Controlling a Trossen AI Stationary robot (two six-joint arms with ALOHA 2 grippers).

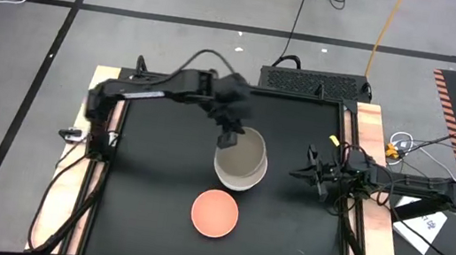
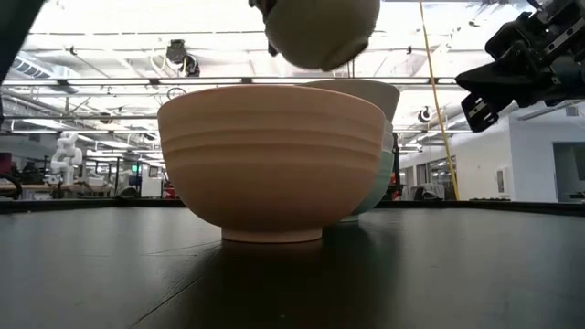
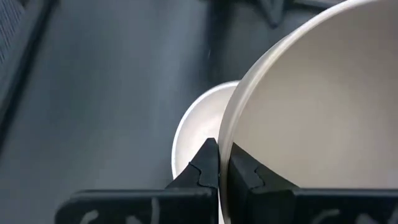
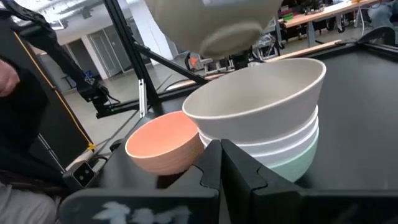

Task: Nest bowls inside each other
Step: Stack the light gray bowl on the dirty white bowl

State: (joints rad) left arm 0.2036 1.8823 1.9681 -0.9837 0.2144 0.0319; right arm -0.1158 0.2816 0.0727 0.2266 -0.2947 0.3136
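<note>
A grey workshop floor with black tape lines and striped hazard mats surrounds the black table (image 1: pixel 145 205); no writing can be read. Near the table's middle stands the stack of nested bowls (image 4: pixel 267 134), mint green lowest. Above the stack, the left gripper (image 3: pixel 219 163) pinches the rim of a beige bowl (image 3: pixel 323 99), lifted clear. The peach-orange bowl (image 1: pixel 215 212) sits just beside the stack. Well apart from the stack, the right gripper (image 1: pixel 312 172) hovers closed, empty.
</note>
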